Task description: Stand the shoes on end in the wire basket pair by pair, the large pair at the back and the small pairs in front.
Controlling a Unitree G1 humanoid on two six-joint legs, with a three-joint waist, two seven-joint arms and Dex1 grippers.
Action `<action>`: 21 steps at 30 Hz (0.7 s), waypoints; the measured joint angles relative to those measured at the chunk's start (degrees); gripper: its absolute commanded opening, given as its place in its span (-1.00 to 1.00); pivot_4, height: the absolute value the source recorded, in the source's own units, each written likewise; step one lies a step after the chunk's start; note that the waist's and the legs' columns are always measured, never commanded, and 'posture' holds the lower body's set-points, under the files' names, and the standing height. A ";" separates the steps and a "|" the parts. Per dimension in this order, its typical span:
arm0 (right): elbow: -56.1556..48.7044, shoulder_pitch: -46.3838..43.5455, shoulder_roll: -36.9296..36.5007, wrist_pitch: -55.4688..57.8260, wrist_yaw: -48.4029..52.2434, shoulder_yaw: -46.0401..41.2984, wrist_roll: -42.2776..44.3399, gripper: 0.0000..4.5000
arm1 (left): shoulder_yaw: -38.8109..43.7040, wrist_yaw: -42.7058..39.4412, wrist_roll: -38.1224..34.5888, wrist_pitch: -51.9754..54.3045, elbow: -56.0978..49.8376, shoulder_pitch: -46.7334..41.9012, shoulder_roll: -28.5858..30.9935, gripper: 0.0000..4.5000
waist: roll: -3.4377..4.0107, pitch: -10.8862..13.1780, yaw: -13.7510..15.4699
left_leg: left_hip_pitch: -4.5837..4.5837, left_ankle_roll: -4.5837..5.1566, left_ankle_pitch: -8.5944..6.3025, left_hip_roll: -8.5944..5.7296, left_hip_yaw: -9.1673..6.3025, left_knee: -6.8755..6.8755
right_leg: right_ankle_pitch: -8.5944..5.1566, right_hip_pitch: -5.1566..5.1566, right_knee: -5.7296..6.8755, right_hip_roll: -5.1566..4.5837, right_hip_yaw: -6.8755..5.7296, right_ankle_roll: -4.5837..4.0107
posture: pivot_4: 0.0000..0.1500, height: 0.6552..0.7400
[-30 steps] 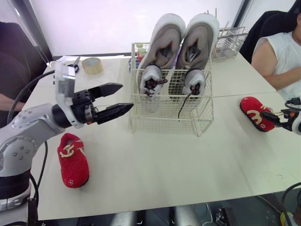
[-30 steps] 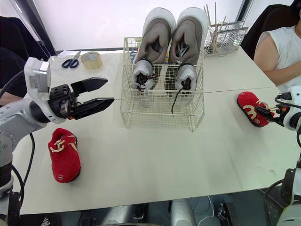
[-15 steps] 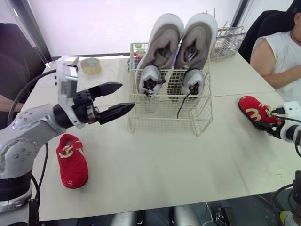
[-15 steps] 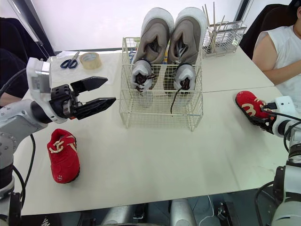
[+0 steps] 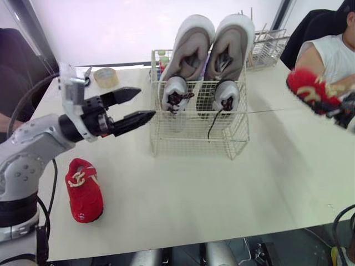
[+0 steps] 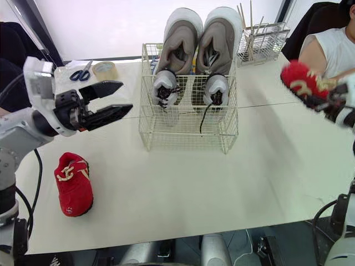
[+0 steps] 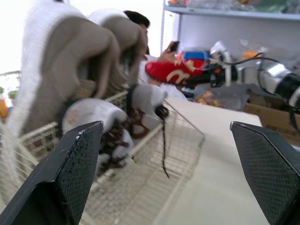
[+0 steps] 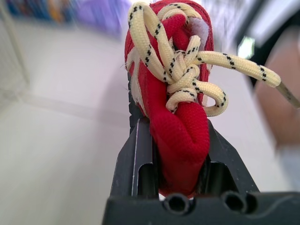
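- The fingers of the right gripper (image 8: 176, 136) are closed on a red shoe (image 6: 302, 83), which is held in the air at the far right, above the surface (image 6: 183, 183) and close to a seated person's arm (image 6: 327, 50).
- A second red shoe (image 6: 73, 183) is seen lying flat on the near left of the surface, well apart from the wire basket (image 6: 188, 130).
- The left gripper (image 6: 125, 97) is held just left of the basket, its fingers spread wide with nothing between them.
- Inside the basket, the large grey pair (image 6: 202, 39) is stood on end at the far side and a small white pair (image 6: 217, 87) in front of it; the near strip looks free.
- The held shoe is pinched only by a narrow fold of fabric, so it could twist or slip out during the carry.
- Its loose yellow lace (image 8: 234, 63) could be snagged on the wire rim as it is lowered, and the dark lace (image 6: 204, 119) hanging from the white pair could be caught too.
- The person's arm could be struck if the shoe is swung wide.
- The light basket could be pushed aside if it is nudged by the open left fingers.
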 measured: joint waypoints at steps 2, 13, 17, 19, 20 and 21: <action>-6.79 -3.69 -0.32 0.54 0.83 -0.07 2.00 -0.77 | 0.24 -0.35 -1.29 1.10 2.27 -2.46 0.12 1.00 | -0.03 0.02 0.13 | 0.01 0.00 0.00 0.01 -0.02 -0.12 | 0.00 -0.03 0.00 0.02 -0.01 0.00 | 1.00 1.00; -37.32 -12.08 4.12 -3.12 13.82 13.89 6.77 -0.77 | -0.13 -8.40 -5.70 12.21 17.68 -14.97 5.49 1.00 | -0.25 0.10 0.15 | 0.02 -0.06 0.07 -0.02 -0.07 -0.11 | 0.00 -0.03 0.00 0.03 -0.03 0.02 | 1.00 1.00; -37.65 -12.10 6.43 -11.51 16.23 19.08 2.12 -0.77 | -0.51 -11.42 -6.09 15.57 20.43 -17.67 6.60 1.00 | -0.30 0.12 0.18 | 0.01 -0.21 0.16 -0.06 -0.06 -0.12 | 0.00 -0.03 -0.01 0.06 -0.03 0.02 | 1.00 1.00; -36.50 -12.08 8.27 -15.92 16.89 20.44 0.15 -0.77 | -0.85 -12.59 -5.94 16.82 20.88 -17.78 7.03 1.00 | -0.34 0.14 0.02 | 0.02 -0.22 0.17 -0.05 -0.06 -0.13 | 0.00 -0.04 0.00 0.05 -0.03 0.03 | 1.00 1.00; -36.18 -12.07 9.12 -17.69 17.22 21.11 -0.42 -0.77 | -1.12 -13.02 -5.67 17.28 20.98 -17.84 7.02 1.00 | -0.34 0.14 0.01 | 0.01 -0.24 0.18 -0.05 -0.06 -0.13 | 0.00 -0.06 0.01 0.05 -0.02 0.03 | 1.00 1.00; -36.09 -12.04 10.02 -19.50 17.63 21.90 -0.98 -0.77 | -1.49 -13.42 -5.40 17.68 21.01 -17.85 7.02 1.00 | -0.34 0.15 0.02 | 0.02 -0.27 0.20 -0.04 -0.06 -0.14 | 0.00 -0.09 0.06 0.03 -0.02 0.03 | 1.00 1.00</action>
